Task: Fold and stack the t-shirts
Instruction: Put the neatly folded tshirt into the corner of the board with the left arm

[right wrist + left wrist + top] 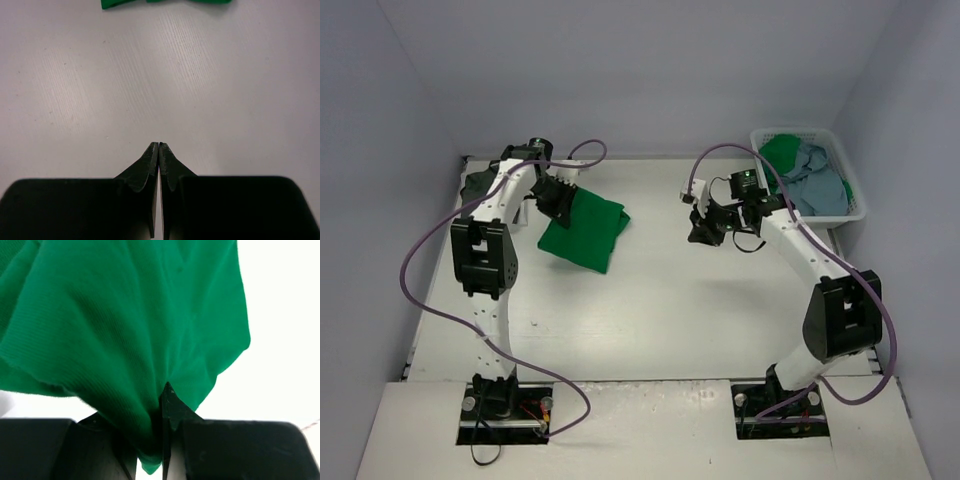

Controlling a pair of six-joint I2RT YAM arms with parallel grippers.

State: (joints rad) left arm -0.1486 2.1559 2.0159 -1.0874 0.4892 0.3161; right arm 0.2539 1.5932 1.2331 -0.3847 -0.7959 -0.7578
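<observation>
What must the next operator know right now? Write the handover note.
Left pincer: shut on an edge of the green t-shirt, which hangs folded from it above the left part of the table.
Right pincer: shut, empty, over bare table.
Basket, far right: holds blue-grey cloth and more green cloth, both unfolded.
Done: the green t-shirt appears folded.
Left: release it, fetch the basket's shirts, fold them, stack them. The stack's place is the dark folded cloth at the back left.
</observation>
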